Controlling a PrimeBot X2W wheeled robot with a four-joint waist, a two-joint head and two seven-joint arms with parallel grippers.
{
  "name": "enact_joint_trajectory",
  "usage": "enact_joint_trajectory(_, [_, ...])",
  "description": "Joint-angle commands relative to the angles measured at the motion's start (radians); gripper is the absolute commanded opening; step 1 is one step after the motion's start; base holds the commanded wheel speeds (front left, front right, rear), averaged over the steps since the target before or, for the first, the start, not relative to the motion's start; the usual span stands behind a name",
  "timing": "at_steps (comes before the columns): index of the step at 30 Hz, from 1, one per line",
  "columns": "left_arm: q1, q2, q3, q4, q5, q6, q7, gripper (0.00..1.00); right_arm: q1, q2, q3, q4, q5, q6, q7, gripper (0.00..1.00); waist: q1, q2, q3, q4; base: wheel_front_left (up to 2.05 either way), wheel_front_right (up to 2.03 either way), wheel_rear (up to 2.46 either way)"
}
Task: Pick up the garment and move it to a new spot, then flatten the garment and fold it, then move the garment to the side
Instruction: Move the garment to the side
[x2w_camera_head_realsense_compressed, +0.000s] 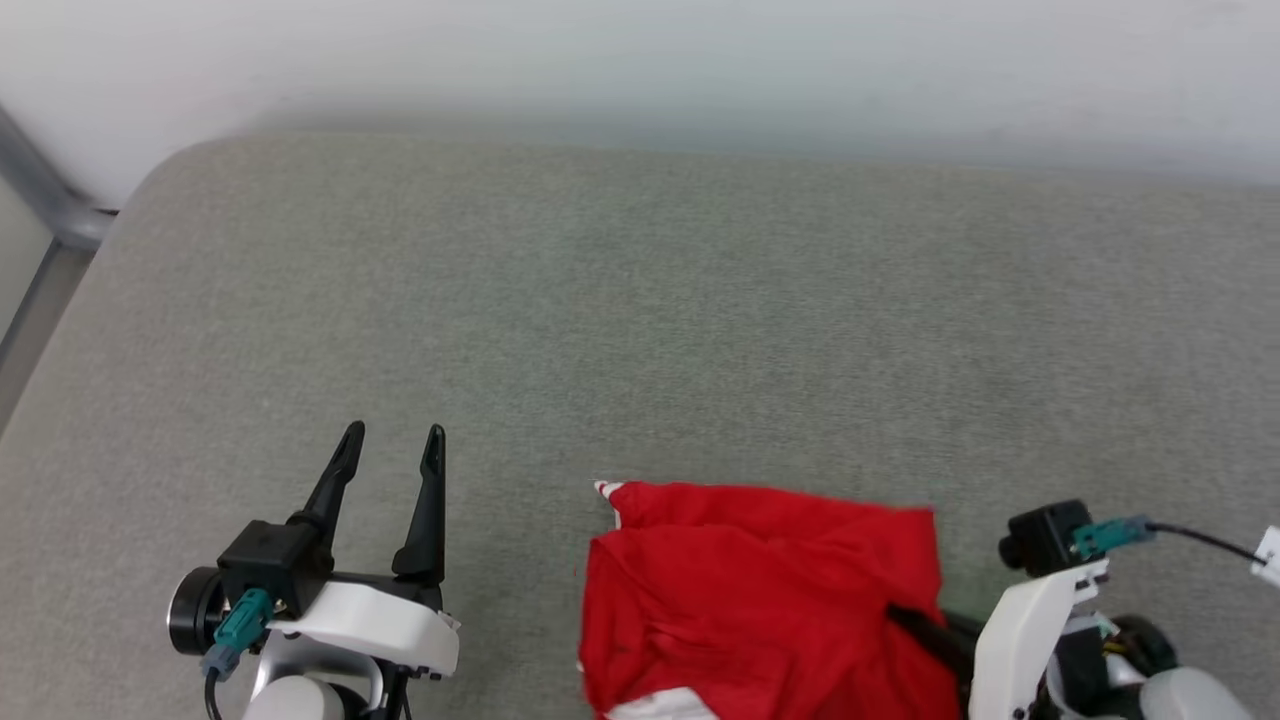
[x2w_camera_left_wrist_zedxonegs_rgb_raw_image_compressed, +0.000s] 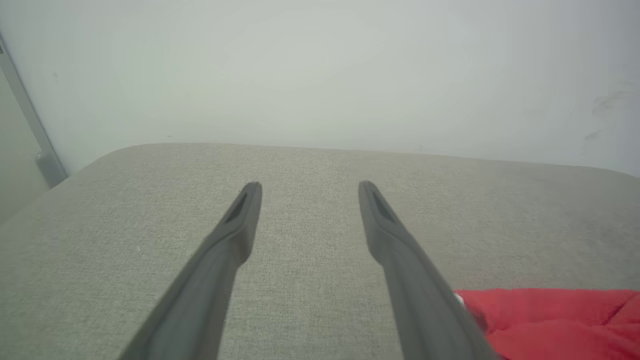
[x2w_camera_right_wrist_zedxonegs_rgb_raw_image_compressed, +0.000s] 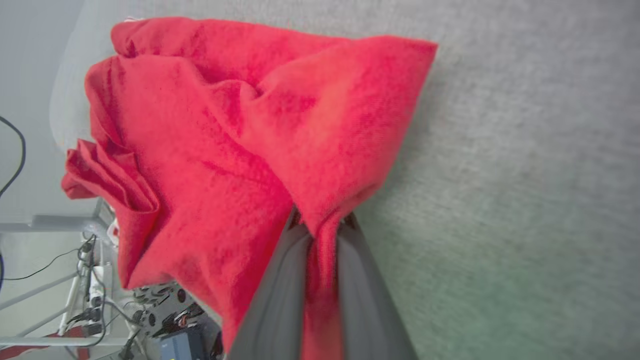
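Observation:
The garment is a crumpled red shirt with a bit of red-and-white striped trim at its far left corner, lying at the near edge of the grey cushion. In the right wrist view the garment bunches up, and my right gripper is shut on a fold of its red cloth. My right gripper reaches into the shirt's right edge, one fingertip showing over the cloth. My left gripper stands open to the left of the shirt, apart from it, and nothing lies between its fingers. A red corner shows beside them.
A pale wall runs behind the cushion. A grey metal post stands at the far left corner. Below the cushion's near edge the right wrist view shows a metal frame with cables and equipment.

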Motion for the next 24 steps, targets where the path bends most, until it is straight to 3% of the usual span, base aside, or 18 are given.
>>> enact_joint_trajectory(1, [0.014, -0.001, 0.003, -0.005, 0.008, -0.001, -0.002, 1.00, -0.019, -0.023, -0.008, -0.024, -0.036, -0.001, -0.008, 0.00, -0.0001, 0.0000, -0.024, -0.036, 0.00, 0.00, 0.00])
enact_joint_trajectory(9, [0.045, -0.005, 0.014, -0.030, 0.024, -0.004, -0.002, 1.00, -0.039, -0.102, -0.032, -0.144, -0.173, -0.001, 0.036, 0.00, -0.0001, 0.0000, -0.051, -0.180, 0.00, 0.00, 0.00])
enact_joint_trajectory(10, [0.048, -0.005, 0.016, -0.040, 0.029, -0.007, -0.002, 1.00, -0.046, -0.113, -0.042, -0.175, -0.194, -0.001, 0.062, 0.00, -0.0001, 0.0000, -0.047, -0.233, 0.00, 0.00, 0.00])
enact_joint_trajectory(14, [0.035, -0.004, 0.015, -0.059, 0.036, -0.012, -0.002, 1.00, -0.073, -0.131, -0.066, -0.216, -0.224, -0.001, 0.100, 0.00, -0.0001, 0.0000, -0.019, -0.343, 0.00, 0.00, 0.00])
enact_joint_trajectory(19, [-0.010, 0.015, 0.002, -0.087, 0.054, -0.025, -0.002, 1.00, -0.146, -0.148, -0.070, -0.204, -0.240, -0.001, 0.099, 0.00, -0.0001, 0.0000, 0.062, -0.462, 0.00, 0.00, 0.00])
enact_joint_trajectory(24, [-0.054, 0.038, -0.016, -0.114, 0.071, -0.036, 0.003, 1.00, -0.221, -0.151, -0.091, -0.155, -0.247, -0.001, 0.069, 0.00, -0.0001, 0.0000, 0.134, -0.514, 0.00, 0.00, 0.00])
